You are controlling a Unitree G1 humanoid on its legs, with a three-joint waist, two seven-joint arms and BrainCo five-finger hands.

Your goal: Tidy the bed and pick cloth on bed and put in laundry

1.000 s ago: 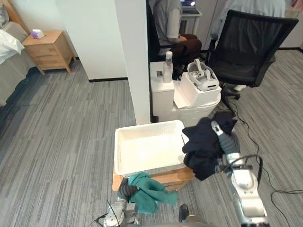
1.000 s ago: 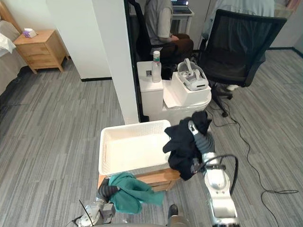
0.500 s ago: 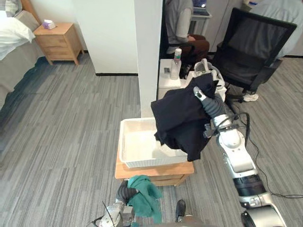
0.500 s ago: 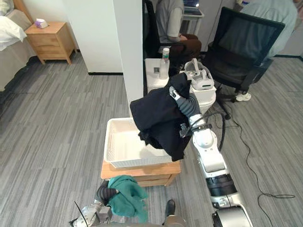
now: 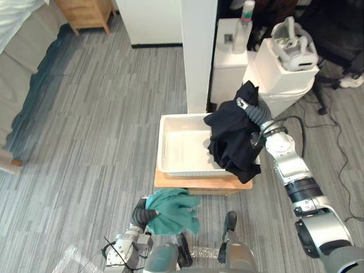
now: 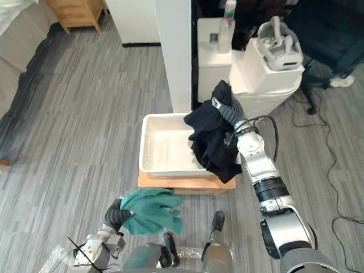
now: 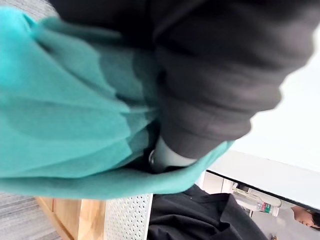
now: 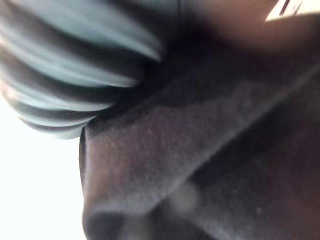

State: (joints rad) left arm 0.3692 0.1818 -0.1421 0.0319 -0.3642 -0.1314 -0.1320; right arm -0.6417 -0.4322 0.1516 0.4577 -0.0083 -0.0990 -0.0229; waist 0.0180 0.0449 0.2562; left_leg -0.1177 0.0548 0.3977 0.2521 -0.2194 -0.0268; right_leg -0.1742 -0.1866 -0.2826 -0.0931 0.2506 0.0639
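Right hand (image 5: 251,110) held the black garment (image 5: 230,139) by its top edge. That garment hung over the right end of the white perforated basket (image 5: 181,152), which sat on a low wooden stand (image 5: 170,181). Left hand (image 5: 140,212), its grip hidden, carried a teal cloth (image 5: 170,211) just in front of the stand.

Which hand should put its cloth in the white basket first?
Probably right. The black cloth on the right hand hangs over the edge of the white basket. The teal cloth at the left hand sits lower, in front of the wooden stand.
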